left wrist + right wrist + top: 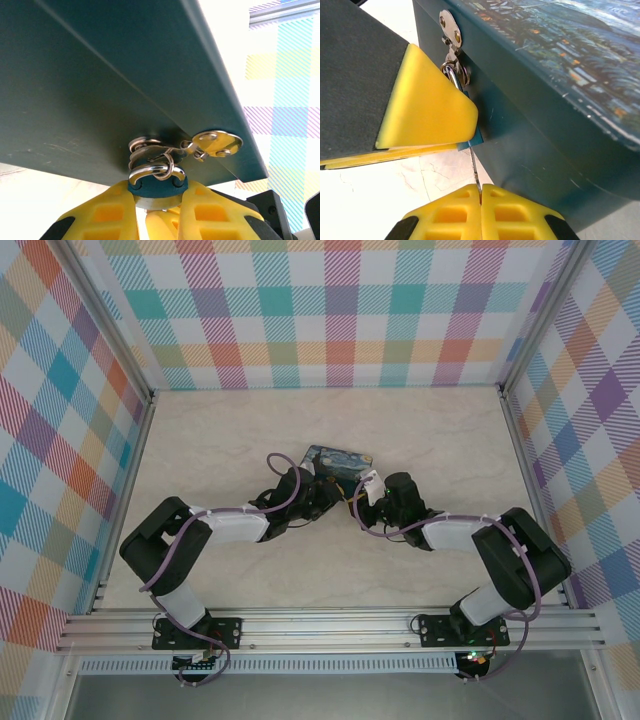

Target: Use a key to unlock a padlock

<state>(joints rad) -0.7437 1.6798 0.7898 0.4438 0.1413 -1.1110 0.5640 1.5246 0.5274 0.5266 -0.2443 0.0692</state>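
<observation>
L wrist cam: your L gripper (157, 194) clamps the padlock (156, 182), hung on the hasp (217, 142) of the tin box (338, 458), mid-table (230, 430). R wrist cam gives you more: R gripper (481, 192) pinching the key (474, 167), shaft reaching up to padlock's underside.

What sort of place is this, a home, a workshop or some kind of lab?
Most likely a robot test cell in a lab: plaid panels wall in a pale marble-look table, an aluminium rail runs along its near edge, and the left arm and right arm are bolted there.
</observation>
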